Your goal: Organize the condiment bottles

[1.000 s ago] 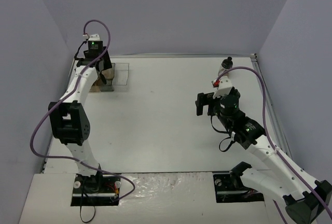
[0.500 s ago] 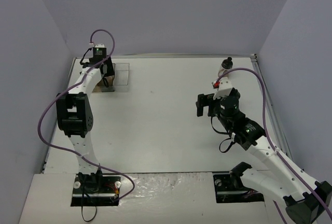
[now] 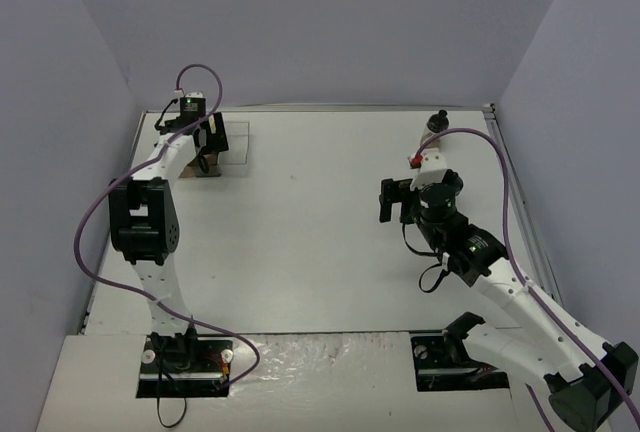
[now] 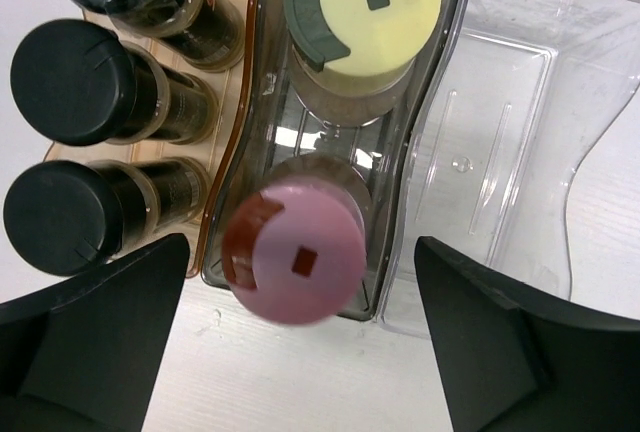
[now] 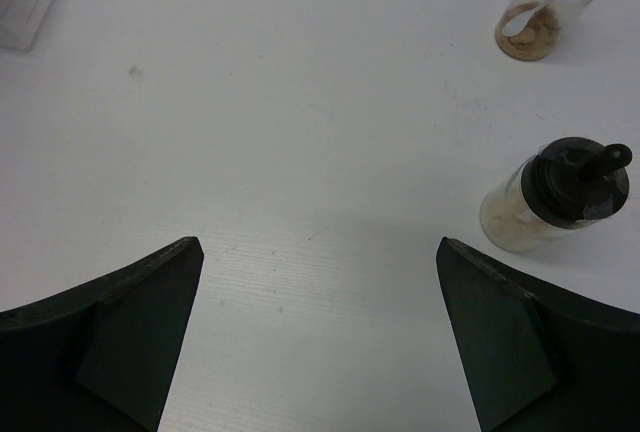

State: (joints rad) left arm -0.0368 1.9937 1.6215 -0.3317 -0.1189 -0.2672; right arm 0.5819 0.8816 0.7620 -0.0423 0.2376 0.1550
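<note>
Condiment bottles: five of seven sit in the three-compartment plastic tray (image 4: 500, 152). Three narrow dark bottles with black caps (image 4: 72, 80) stand in a row in the brown section (image 4: 225, 62). The yellow-capped bottle (image 4: 365, 2) and the pink-capped bottle (image 4: 295, 264) stand one behind the other in the grey section (image 4: 330, 142). My left gripper (image 4: 302, 242) hangs above the pink cap, fingers spread wide either side, touching nothing.

Two rounder clear bottles with black knob caps (image 5: 556, 202) stand on the white table (image 5: 300, 102) at the far right. They are apart from each other and well apart from the tray. My right gripper (image 5: 318, 242) is spread wide over the table just left of the nearer one, holding nothing.

Versus 1.0 s ago: my left arm's elbow has shifted a little toward the tray, and the wrist reads slightly lower in the top view. Versus 0.5 s ago: left arm almost unchanged. Right arm and the one clear bottle the top view shows: no visible shift.
</note>
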